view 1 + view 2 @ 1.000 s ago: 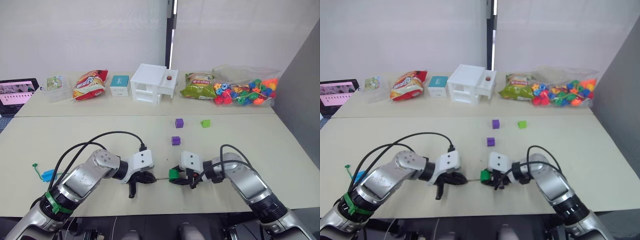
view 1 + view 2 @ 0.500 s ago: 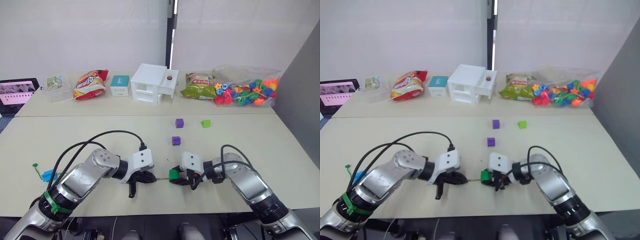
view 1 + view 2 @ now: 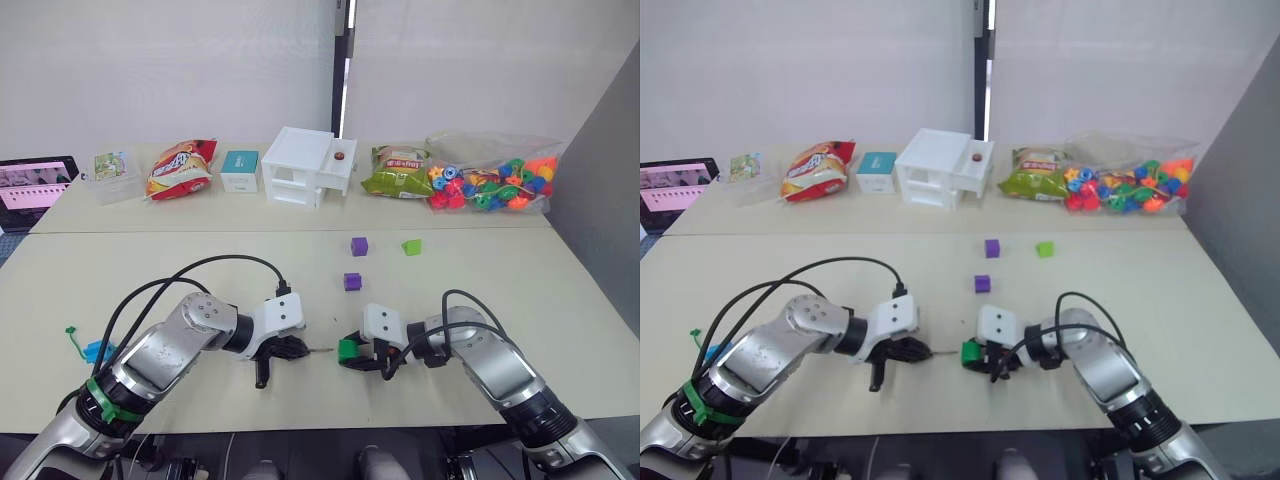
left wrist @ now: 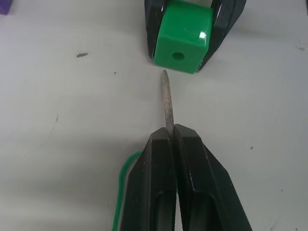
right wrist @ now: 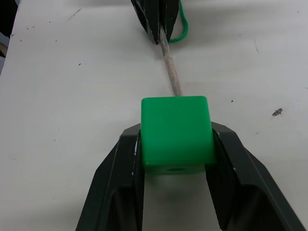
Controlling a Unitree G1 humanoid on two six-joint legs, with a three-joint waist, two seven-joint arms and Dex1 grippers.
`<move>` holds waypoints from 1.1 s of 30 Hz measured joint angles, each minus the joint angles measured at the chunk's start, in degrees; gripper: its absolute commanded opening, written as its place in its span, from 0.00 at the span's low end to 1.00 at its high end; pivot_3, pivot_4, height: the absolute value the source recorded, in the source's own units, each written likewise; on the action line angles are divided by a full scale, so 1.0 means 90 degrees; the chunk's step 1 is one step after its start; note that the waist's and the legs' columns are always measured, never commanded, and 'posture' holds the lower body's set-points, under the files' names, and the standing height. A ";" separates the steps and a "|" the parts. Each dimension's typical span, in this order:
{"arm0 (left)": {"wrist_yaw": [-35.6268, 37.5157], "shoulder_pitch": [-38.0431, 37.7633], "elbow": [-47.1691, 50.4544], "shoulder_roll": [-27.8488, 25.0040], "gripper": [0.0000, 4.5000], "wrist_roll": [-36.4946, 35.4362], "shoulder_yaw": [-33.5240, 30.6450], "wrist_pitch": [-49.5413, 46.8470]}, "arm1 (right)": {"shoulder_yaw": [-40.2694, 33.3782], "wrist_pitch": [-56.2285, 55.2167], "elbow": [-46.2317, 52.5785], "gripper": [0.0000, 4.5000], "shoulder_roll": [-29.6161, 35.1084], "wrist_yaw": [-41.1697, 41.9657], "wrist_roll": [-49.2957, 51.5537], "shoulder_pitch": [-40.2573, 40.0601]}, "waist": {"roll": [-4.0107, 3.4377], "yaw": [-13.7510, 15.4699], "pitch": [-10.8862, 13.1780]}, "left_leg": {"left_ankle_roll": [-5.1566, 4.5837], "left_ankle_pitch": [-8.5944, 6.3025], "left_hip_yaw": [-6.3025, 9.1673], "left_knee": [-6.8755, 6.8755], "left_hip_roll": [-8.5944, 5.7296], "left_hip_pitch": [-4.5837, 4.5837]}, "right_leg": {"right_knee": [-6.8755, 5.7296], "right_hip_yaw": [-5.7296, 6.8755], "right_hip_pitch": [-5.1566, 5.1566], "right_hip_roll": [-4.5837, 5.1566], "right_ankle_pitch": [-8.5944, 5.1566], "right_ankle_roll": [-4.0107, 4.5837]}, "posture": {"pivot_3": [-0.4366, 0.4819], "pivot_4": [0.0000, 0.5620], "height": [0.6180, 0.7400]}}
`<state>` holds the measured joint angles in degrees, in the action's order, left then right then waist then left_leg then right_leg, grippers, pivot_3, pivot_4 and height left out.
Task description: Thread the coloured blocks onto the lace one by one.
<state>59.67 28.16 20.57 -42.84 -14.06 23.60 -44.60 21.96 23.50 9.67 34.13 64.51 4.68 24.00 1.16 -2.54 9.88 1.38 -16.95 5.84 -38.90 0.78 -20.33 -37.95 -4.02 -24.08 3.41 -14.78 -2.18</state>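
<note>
Left end effector has pulled back from the right one since a second ago, so the gap between tip and block is wider; your insertion hasn't landed. It's clamped shut on the lace just behind the stiff pale tip, which points at the hole but sits slightly off to one side. Right end effector is closed on the dark green block, held just above the surface. Two purple blocks and a light green block wait farther back. Re-aim, then push.
</note>
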 measured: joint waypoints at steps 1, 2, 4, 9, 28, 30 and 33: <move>0.0000 0.0000 0.0007 0.0010 0.00 -0.0027 -0.0001 -0.0022 | 0.0001 0.0001 0.0000 0.27 -0.0001 -0.0005 0.0001 -0.0002 | 0.0000 -0.0001 0.0000 | 0.0000 0.0000 0.0000 0.0000 0.0000 0.0000 | 0.0000 0.0000 0.0000 0.0000 0.0000 0.0000 | 0.48 0.27 1.00; -0.0002 0.0000 0.0014 0.0013 0.00 -0.0061 -0.0003 -0.0050 | 0.0000 0.0004 0.0001 0.27 0.0000 -0.0006 0.0001 -0.0002 | 0.0000 0.0000 0.0000 | 0.0000 0.0000 0.0000 0.0000 0.0000 0.0000 | -0.0001 0.0000 0.0000 0.0000 0.0000 0.0000 | 0.48 0.27 1.00; -0.0007 0.0000 0.0028 0.0013 0.00 -0.0090 -0.0015 -0.0075 | -0.0001 0.0014 0.0001 0.27 0.0001 -0.0009 0.0001 -0.0002 | 0.0000 0.0002 0.0000 | 0.0000 0.0000 0.0000 0.0000 0.0000 0.0000 | 0.0000 0.0000 0.0001 0.0000 0.0000 0.0000 | 0.48 0.27 1.00; -0.0025 0.0000 0.0124 0.0006 0.00 -0.0149 -0.0075 -0.0189 | 0.0000 0.0032 0.0017 0.27 0.0003 -0.0020 -0.0001 -0.0005 | 0.0000 0.0002 0.0000 | 0.0000 0.0000 0.0000 0.0000 0.0000 0.0000 | 0.0000 0.0000 0.0001 0.0000 0.0000 0.0000 | 0.48 0.27 1.00; 0.0024 0.0004 0.0348 -0.0045 0.00 -0.0393 -0.0231 -0.0346 | 0.0013 0.0060 0.0055 0.27 0.0002 -0.0116 -0.0003 -0.0021 | 0.0000 -0.0005 0.0000 | 0.0000 0.0000 0.0000 0.0000 0.0000 0.0001 | 0.0000 0.0000 0.0000 0.0000 0.0000 0.0000 | 0.48 0.27 1.00; 0.0021 -0.0002 0.0351 -0.0054 0.00 -0.0428 -0.0254 -0.0348 | 0.0013 0.0060 0.0054 0.27 0.0002 -0.0117 -0.0003 -0.0021 | 0.0000 -0.0004 0.0000 | 0.0000 0.0000 0.0000 0.0000 0.0000 0.0001 | 0.0000 0.0000 0.0000 0.0000 0.0000 0.0000 | 0.48 0.27 1.00; 0.0003 -0.0015 0.0351 -0.0054 0.00 -0.0430 -0.0253 -0.0336 | 0.0012 0.0071 0.0057 0.27 0.0000 -0.0119 0.0000 -0.0020 | 0.0000 -0.0005 0.0000 | 0.0000 0.0000 0.0000 0.0000 0.0000 0.0001 | 0.0000 0.0000 0.0000 0.0000 0.0000 0.0000 | 0.48 0.27 1.00</move>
<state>59.70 28.03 23.73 -43.32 -17.92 21.32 -47.62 22.07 24.14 10.18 34.12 63.44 4.68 23.82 1.16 -2.58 9.87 1.39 -16.95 5.85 -38.90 0.78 -20.32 -37.95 -4.02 -24.08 3.41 -14.78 -2.18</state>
